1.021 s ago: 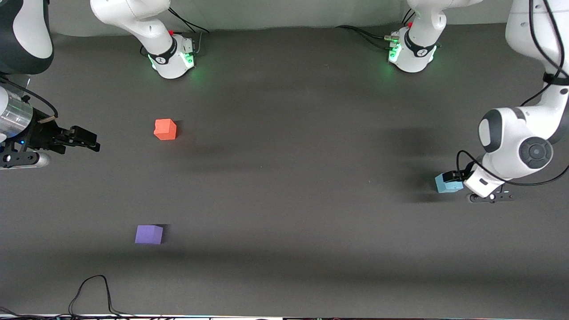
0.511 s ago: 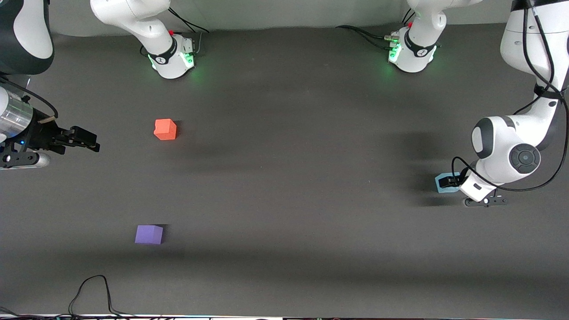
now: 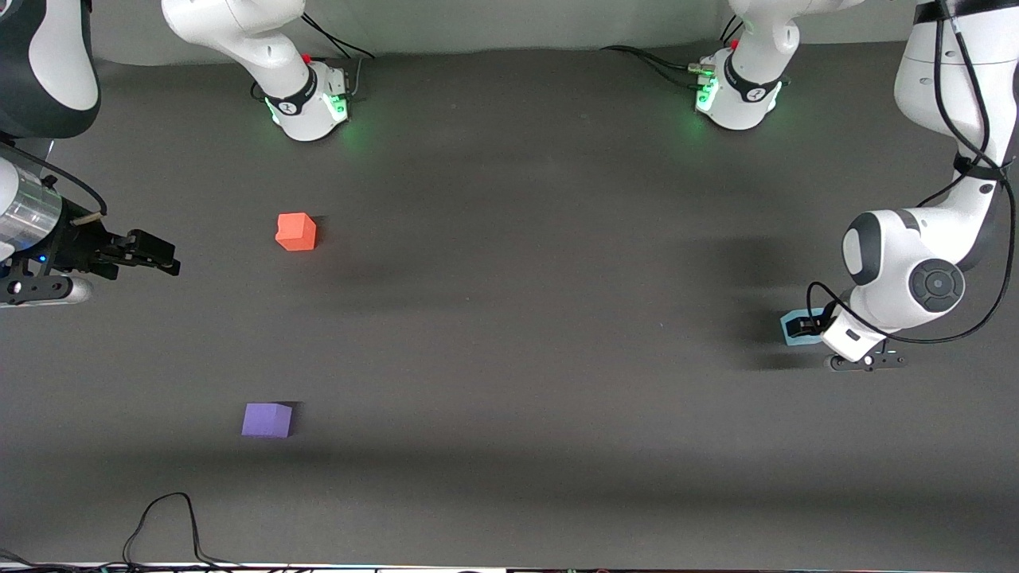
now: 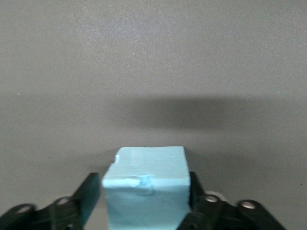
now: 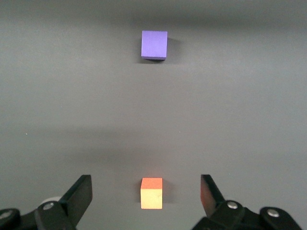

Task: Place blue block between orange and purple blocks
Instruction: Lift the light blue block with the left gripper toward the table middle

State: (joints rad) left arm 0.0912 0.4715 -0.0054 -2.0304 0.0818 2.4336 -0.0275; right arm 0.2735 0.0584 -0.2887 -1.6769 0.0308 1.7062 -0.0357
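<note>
The left gripper [image 4: 144,211] sits low at the left arm's end of the table, its fingers flanking the small sky-blue matte cube [image 4: 146,189] and not yet closed on both side faces. A square, firm pinch before lifting would keep it from twisting. The right gripper [image 3: 155,253] waits spread wide near the orange-red matte cube [image 3: 296,231]; the violet matte cube [image 3: 267,419] lies nearer the camera.

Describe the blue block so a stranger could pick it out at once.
Look at the left arm's end of the dark table, where the left gripper sits low on the surface. The blue block stands between its fingers, not yet pressed from both sides. It is the only sky-blue cube; the orange block and purple block lie toward the right arm's end.
</note>
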